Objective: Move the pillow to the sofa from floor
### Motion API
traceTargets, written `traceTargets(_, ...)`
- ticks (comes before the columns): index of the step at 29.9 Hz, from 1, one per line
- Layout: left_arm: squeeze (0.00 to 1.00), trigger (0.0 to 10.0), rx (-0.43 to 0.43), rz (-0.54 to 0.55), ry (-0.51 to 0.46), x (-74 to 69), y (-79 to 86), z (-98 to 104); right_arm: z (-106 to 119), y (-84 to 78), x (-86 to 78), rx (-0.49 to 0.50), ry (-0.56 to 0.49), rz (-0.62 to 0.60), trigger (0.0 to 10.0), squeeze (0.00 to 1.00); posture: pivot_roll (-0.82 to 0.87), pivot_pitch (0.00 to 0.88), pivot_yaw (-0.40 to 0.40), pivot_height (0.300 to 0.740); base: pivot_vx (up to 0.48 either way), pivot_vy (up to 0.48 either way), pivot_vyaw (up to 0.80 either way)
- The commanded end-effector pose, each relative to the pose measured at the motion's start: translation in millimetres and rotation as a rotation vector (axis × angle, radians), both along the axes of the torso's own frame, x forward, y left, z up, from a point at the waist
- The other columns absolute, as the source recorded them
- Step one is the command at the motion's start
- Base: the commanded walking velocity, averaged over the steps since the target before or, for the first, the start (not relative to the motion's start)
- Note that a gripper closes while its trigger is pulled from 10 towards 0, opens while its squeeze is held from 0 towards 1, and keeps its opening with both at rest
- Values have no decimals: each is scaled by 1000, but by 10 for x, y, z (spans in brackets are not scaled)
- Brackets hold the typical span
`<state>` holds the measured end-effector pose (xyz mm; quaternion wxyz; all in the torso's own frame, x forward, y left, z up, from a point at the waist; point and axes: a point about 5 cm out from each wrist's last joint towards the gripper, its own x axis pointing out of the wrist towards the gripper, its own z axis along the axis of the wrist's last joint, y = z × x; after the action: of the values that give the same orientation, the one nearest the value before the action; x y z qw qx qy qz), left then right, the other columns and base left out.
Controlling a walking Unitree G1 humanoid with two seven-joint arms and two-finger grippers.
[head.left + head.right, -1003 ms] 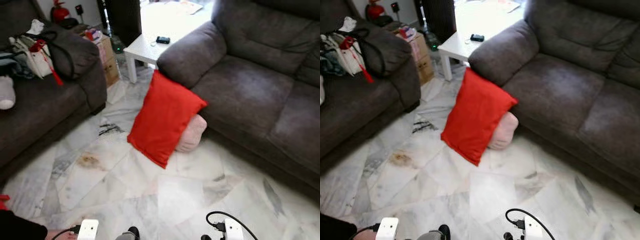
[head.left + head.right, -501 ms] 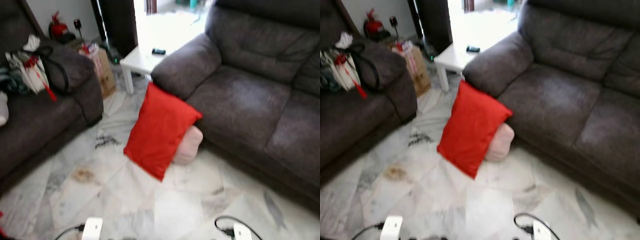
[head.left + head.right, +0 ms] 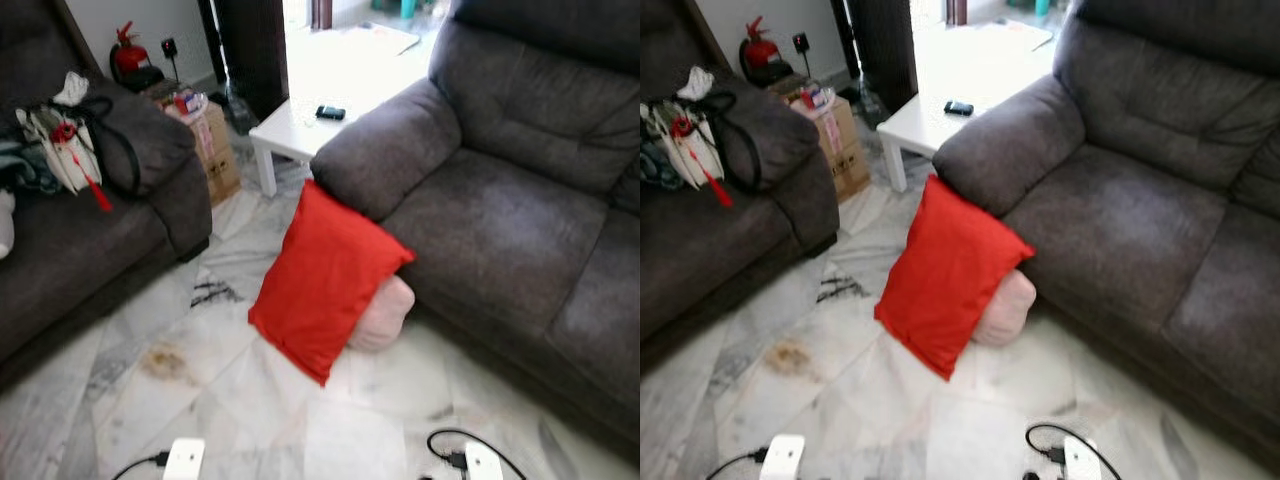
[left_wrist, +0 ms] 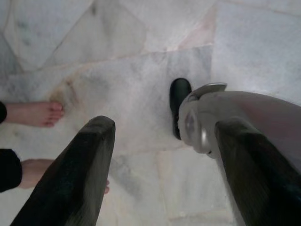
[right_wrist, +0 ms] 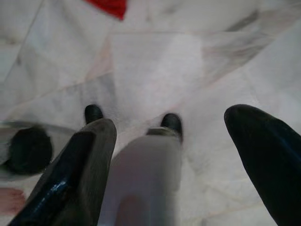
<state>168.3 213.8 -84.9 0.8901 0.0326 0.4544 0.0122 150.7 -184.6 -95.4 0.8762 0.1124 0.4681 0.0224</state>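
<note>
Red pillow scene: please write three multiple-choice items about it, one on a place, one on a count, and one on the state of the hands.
1. Where does the red pillow stand?
A. On the floor, leaning against the grey sofa
B. Flat on the sofa seat
C. On the white side table

2. How many pillows lie on the floor?
A. One
B. Two
C. Four

3. What is the state of the left hand and the right hand?
A. Both shut on the red pillow
B. Both open, holding nothing
C. The left one shut on a bag

Answers:
1: A, its lower corner rests on the marble floor and its upper part leans on the grey sofa.
2: B, a pink pillow lies behind the red one.
3: B, both wrist views show the fingers spread wide over bare floor.
</note>
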Motion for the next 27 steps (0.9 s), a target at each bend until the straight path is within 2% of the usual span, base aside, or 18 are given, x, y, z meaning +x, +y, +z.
traceTargets(1, 0, 10000, 2, 3, 26, -67, 4, -31, -28, -40, -83, 0, 27, -17, 10000, 0, 44, 177, -12, 740, 300, 0, 0)
traceTargets(10, 0, 10000, 2, 2, 26, -67, 4, -31, -24, -64, -87, -22, 22, 7, 10000, 0, 44, 176, -12, 740, 296, 0, 0)
traceTargets(17, 0, 10000, 2, 2, 27, -67, 5, -31, -31, -35, -98, -12, 24, 7, 10000, 0, 43, 176, -12, 740, 296, 0, 689)
traceTargets(27, 0, 10000, 1, 2, 27, -67, 5, -31, -29, 6, -77, -12, 19, 23, 10000, 0, 44, 177, -13, 740, 296, 0, 42)
